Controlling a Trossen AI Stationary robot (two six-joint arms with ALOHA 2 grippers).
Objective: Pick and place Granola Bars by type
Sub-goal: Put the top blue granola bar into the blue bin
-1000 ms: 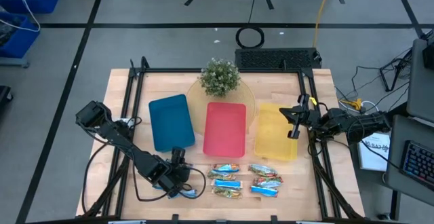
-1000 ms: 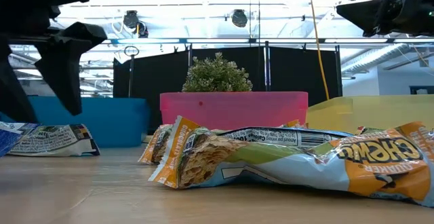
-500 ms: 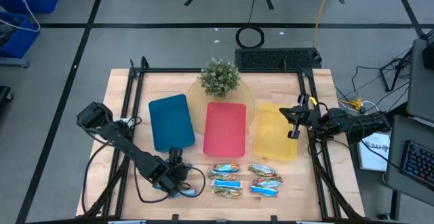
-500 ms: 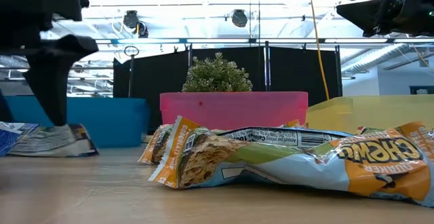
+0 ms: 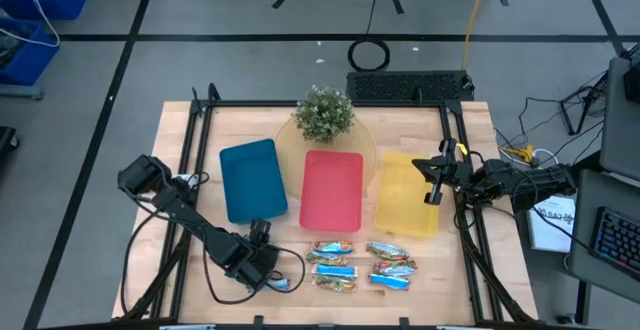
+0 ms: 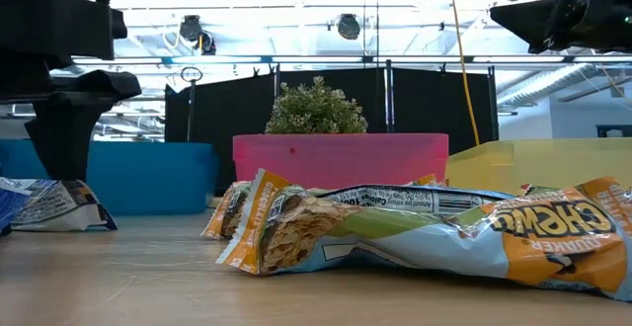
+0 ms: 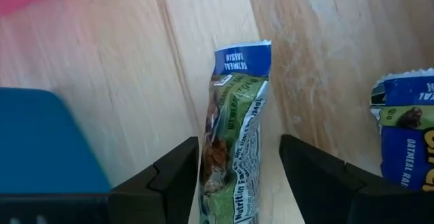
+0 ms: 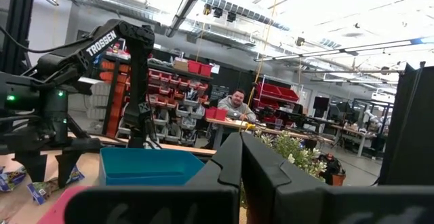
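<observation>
Several granola bars (image 5: 360,266) in shiny wrappers lie flat in a cluster on the wooden table, near its near edge. One blue-and-green bar (image 7: 234,149) lies apart, left of the cluster. My left gripper (image 7: 245,176) is open and low over this bar (image 6: 54,207). One finger stands on each long side of the bar. The gripper comes down from above (image 5: 268,273). Another blue bar (image 7: 407,139) lies beside it. My right gripper (image 8: 241,163) is shut and waits raised over the yellow tray (image 5: 405,210). My left gripper straddles the blue-and-green bar across its length, pointing down from above. One finger (image 7: 178,173) lies right at the wrapper's long edge (image 7: 205,157); I cannot tell whether it touches. The bar lies flat on the table.
Blue tray (image 5: 252,178), red tray (image 5: 332,188) and yellow tray sit side by side across the table's middle. A potted plant (image 5: 325,113) stands on a round mat behind them. Black frame rails run along both table sides. A person sits in the room beyond (image 8: 236,104).
My left gripper has come down and shifted a little toward the table's near left, from tilted above the lone bar to upright astride it. In the low view the bar's right end now sits further left than before.
</observation>
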